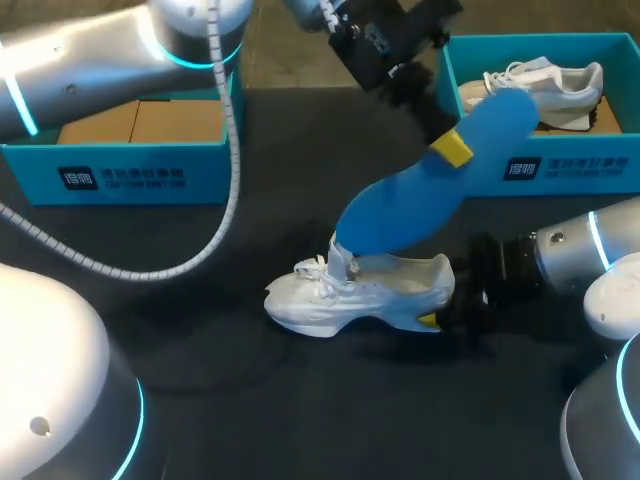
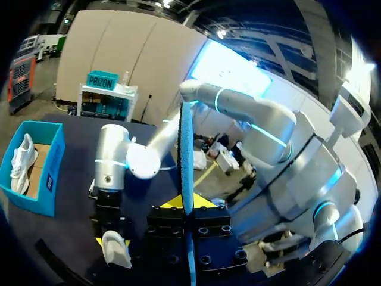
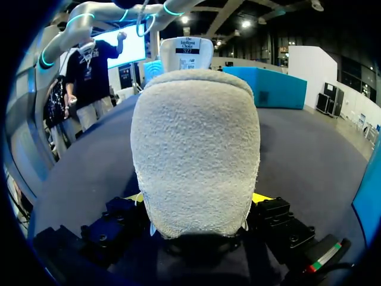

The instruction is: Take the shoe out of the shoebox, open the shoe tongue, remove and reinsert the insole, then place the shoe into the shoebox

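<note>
My left gripper pinches the insole and my right gripper clamps the shoe, so the insole's far tip could buckle against the collar.

Shoe heel: rough, nubbly pale cloth. Insole: smooth matt blue. Shoebox: matt teal card.

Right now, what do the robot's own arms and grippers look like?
The left arm and right arm are rounded silver-grey tubes with glowing cyan rings at the joints. A white ribbed cable trails off the left one. The left gripper and right gripper are black, blocky, dotted with bolt holes and yellow-tipped.
</note>
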